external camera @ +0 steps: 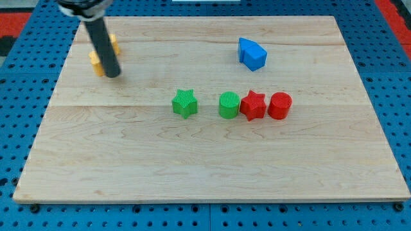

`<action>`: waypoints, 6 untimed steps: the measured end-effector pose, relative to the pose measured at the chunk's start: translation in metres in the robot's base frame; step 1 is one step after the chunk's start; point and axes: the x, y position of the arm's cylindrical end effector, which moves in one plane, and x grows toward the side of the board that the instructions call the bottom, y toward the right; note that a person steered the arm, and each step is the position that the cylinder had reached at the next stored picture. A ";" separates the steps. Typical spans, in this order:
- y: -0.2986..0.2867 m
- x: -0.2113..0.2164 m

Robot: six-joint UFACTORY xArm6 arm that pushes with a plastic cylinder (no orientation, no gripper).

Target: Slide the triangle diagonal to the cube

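My tip (pixel 113 75) rests on the wooden board (pixel 205 173) at the view's upper left. The rod partly covers two yellow blocks (pixel 96 63), one on each side of it; their shapes cannot be made out. The tip is at the left yellow block's lower right edge, touching or nearly so. A blue triangle and a blue cube lie at the upper right, far from the tip.
A row sits at mid-board: a green star (pixel 185 103), then a green cylinder (pixel 228 105), a red star (pixel 253 106) and a red cylinder (pixel 279 106), the last three close together. Blue pegboard surrounds the board.
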 end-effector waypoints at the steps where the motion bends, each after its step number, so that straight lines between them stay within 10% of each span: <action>1: 0.106 0.011; 3: 0.315 -0.017; 6: 0.196 -0.063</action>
